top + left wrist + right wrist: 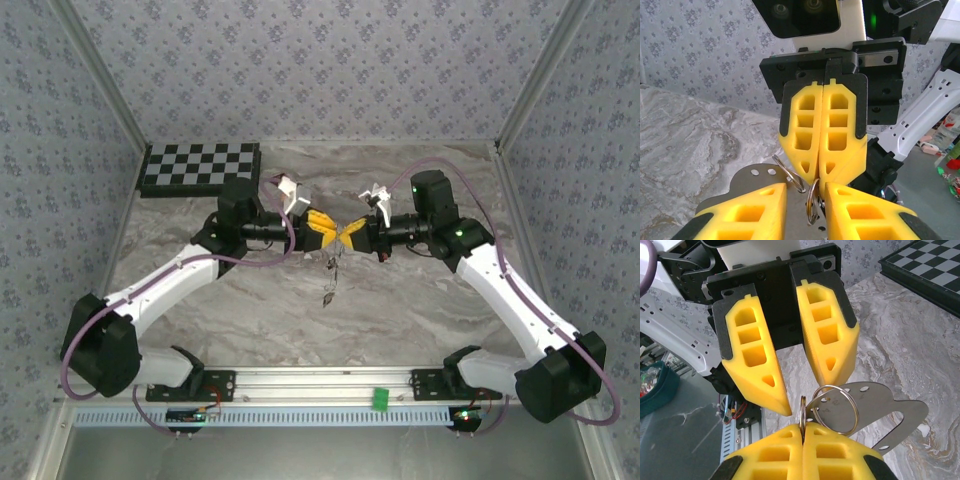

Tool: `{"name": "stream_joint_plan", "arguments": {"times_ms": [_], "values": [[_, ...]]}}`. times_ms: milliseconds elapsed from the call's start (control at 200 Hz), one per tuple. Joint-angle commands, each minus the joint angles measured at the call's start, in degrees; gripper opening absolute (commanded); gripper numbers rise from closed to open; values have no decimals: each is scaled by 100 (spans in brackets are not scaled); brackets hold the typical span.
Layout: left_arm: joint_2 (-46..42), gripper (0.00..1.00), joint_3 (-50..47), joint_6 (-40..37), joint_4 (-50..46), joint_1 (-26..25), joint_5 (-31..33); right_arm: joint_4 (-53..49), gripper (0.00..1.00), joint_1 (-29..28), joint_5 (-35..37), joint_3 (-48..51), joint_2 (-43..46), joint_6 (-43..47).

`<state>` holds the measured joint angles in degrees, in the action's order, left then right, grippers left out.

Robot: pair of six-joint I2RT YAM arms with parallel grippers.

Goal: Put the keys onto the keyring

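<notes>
The two arms meet nose to nose over the marble table [420, 300]. The right gripper [802, 429] is clenched tight on a thin ring [802, 412] turned edge-on. The left gripper [807, 397] has its fingers parted, with that ring between their tips and no clear grip. A larger ring [856, 412] carries a flat silvery plate [890, 415]. The keys [330, 265] show as small dark bits under the meeting point, too small to make out.
</notes>
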<state>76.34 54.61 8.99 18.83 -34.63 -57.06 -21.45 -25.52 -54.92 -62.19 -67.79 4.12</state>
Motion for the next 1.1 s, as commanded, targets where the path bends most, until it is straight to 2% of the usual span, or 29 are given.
{"name": "stream_joint_plan", "arguments": {"times_ms": [0,345,475,635,685,760,880,1094], "values": [[48,27,224,-191,-134,-50,-251,-29,0,-37,-167,-223,11,89],[65,15,321,-450,-474,-123,-377,-29,0,-38,-146,-223,-6,89],[50,0,322,-440,-452,-123,-333,-51,0,-36,-151,-205,-6,98],[-3,0,278,-395,-344,-120,-266,-92,0,-31,-89,-188,11,104],[-22,0,218,-281,-166,-122,-229,-48,13,-24,22,-159,36,20],[-61,0,90,-90,225,-116,-144,144,17,41,43,-60,109,-158],[-135,0,-85,234,820,-117,-80,735,31,164,84,236,343,-595],[-205,0,-411,945,2145,-164,164,2388,33,381,80,988,812,-1666]]}}
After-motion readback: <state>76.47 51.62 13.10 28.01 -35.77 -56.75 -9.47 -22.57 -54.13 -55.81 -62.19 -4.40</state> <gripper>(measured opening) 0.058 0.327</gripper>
